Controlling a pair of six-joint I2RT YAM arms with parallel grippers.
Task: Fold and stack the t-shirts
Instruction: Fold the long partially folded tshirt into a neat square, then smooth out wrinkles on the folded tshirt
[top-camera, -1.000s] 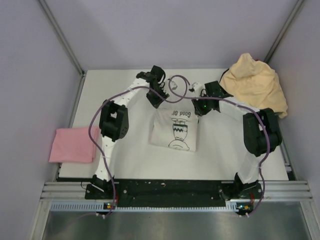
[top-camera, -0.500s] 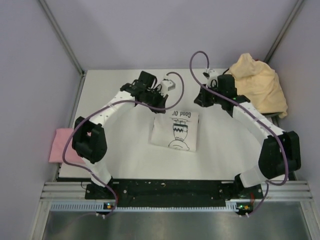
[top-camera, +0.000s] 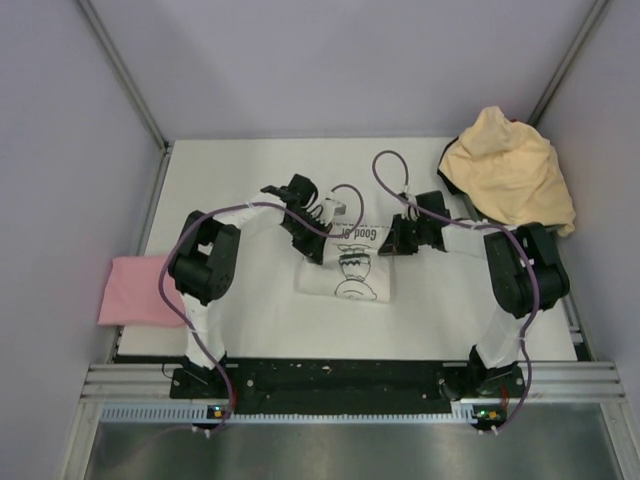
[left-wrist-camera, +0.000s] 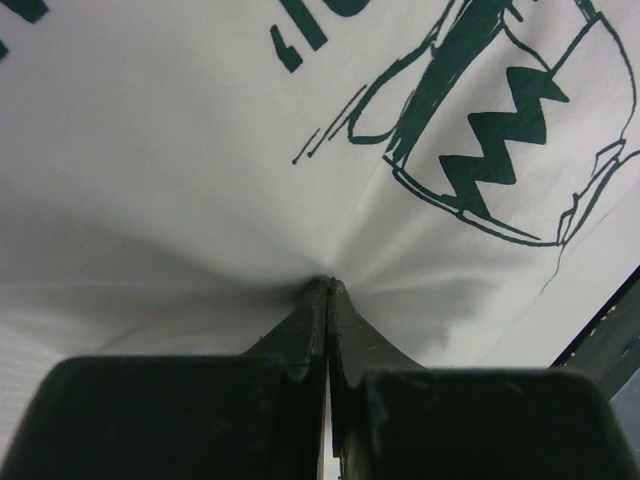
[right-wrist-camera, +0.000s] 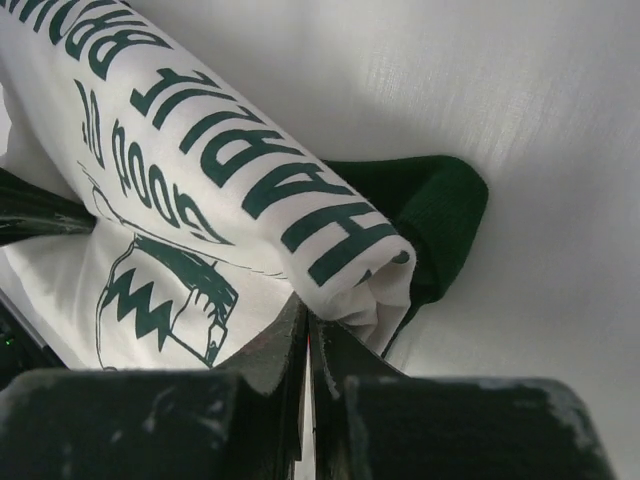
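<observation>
You're tidying the folded tee (top-camera: 345, 285): left hand (left-wrist-camera: 327, 288) is clamped on its left part, right hand at its far right corner.

The left arm (top-camera: 205, 262) and right arm (top-camera: 520, 268) bend in toward the middle. The left pincer (left-wrist-camera: 326, 288) and right pincer (right-wrist-camera: 307, 322) are squeezed tight.

The white t-shirt (top-camera: 345, 275) is soft matt cloth with flat, matt green print (left-wrist-camera: 500, 130).

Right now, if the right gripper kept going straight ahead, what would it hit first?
The white t-shirt: the right gripper looks shut on its rolled fold, so nothing seems to lie between them.
</observation>
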